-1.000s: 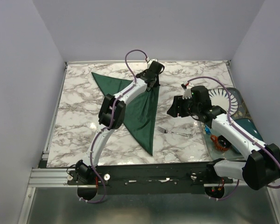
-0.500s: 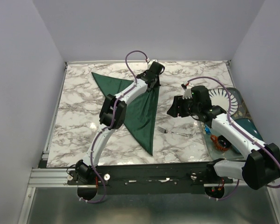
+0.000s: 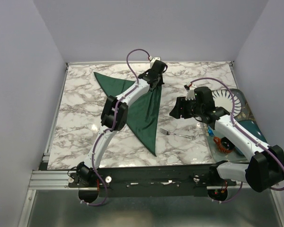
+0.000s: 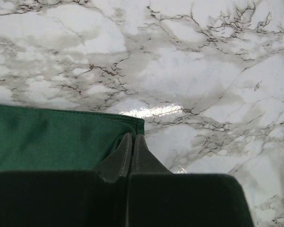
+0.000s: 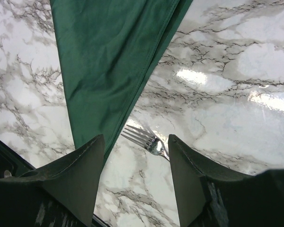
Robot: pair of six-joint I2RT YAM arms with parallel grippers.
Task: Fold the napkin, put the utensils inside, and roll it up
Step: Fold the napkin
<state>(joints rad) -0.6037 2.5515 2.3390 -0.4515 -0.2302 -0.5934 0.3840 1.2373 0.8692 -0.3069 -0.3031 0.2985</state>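
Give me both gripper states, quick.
Left gripper: closed, pinching a corner of the napkin.
Right gripper: open, holding nothing, above the fork.

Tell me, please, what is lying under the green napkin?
Nothing shows: the napkin lies flat on the marble table, and the fork rests beside it on bare marble, not beneath. The cloth itself hides anything underneath.

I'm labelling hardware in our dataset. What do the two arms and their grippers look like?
Both match: the left arm and right arm are slim and white between bulky black joint housings, and a purple cable loops along each. The left gripper and right gripper carry matte black, wedge-shaped fingers. No markings are legible.
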